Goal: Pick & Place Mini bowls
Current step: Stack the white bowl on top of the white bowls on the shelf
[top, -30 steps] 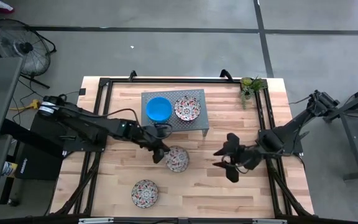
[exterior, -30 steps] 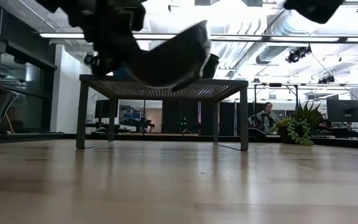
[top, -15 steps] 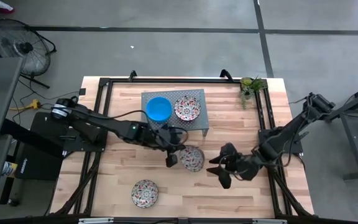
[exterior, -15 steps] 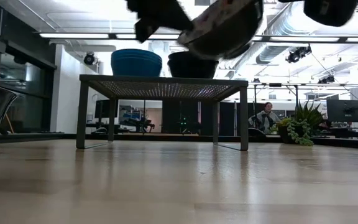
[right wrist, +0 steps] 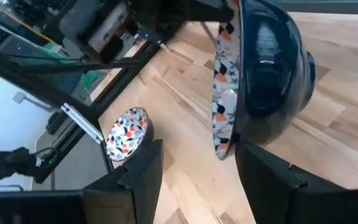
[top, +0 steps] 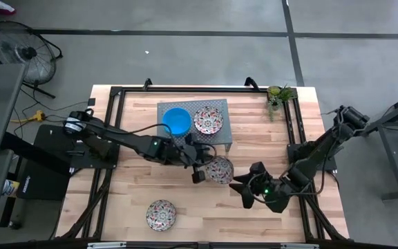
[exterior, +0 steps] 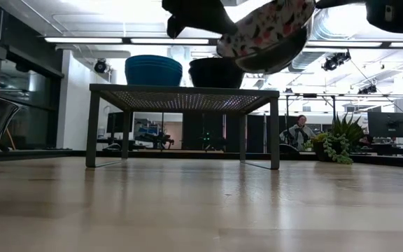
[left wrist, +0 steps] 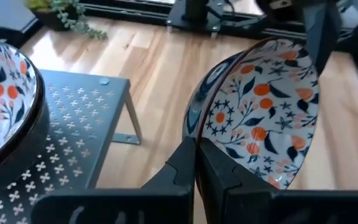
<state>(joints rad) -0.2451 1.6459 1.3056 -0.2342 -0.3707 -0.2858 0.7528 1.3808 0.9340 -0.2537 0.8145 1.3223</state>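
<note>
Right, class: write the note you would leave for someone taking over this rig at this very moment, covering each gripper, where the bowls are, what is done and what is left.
Left gripper: shut on the rim of a floral bowl, held tilted in the air in front of the grey stand.
Right gripper: open, empty, facing the held bowl from close by.
On the stand: a blue bowl and a second floral bowl.
On the table: a third floral bowl near the front edge.
Done: two bowls on the stand.
Left: place the held bowl, possibly by handing it to the right gripper, then fetch the front one.
</note>
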